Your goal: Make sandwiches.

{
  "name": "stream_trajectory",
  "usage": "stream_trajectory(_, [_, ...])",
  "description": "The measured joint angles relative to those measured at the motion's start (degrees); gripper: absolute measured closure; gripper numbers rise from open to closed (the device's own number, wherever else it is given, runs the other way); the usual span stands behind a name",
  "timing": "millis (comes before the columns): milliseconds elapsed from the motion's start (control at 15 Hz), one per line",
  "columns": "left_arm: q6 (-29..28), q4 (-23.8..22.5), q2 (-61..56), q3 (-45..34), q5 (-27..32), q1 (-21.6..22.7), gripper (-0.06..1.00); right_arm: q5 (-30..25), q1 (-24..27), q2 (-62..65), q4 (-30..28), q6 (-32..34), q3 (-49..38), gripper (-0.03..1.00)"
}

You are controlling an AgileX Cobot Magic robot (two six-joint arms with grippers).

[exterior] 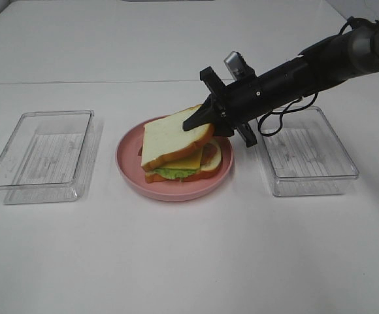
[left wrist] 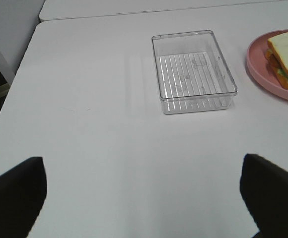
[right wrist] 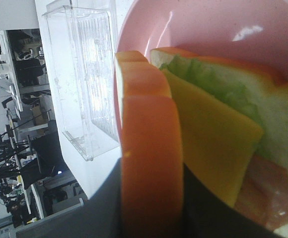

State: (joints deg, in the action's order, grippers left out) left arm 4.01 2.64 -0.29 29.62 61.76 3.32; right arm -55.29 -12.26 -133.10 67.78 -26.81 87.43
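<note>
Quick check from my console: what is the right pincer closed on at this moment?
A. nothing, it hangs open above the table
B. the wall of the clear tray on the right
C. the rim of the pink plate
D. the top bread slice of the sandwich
D: the right pincer grips the crust edge of the top bread slice, holding it tilted over the cheese and lettuce on the pink plate.
</note>
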Motion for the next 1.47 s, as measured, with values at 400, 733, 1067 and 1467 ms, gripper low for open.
stream_trajectory(400, [0.0, 0.0, 0.0, 0.0, 0.0, 0.0, -0.04, -0.1, 0.0, 0.4, -5.7, 1.5, 0.6, 0.44])
stream_trajectory(733, [0.0, 0.0, 0.0, 0.0, 0.0, 0.0, -0.04, -0.2, 0.0, 3.6, -13.3, 3.2, 1.5, 0.25])
stream_trajectory(1067, [0.0, 0.0, 0.0, 0.0, 0.0, 0.0, -0.04, -0.9, 0.0, 7.5, -27.3, 10.8, 5.4, 0.24])
stream_trajectory(1467, [0.0, 0.0, 0.0, 0.0, 0.0, 0.0, -0.04, -5.0, 0.0, 14.7, -50.6, 27.3, 14.2, 0.11])
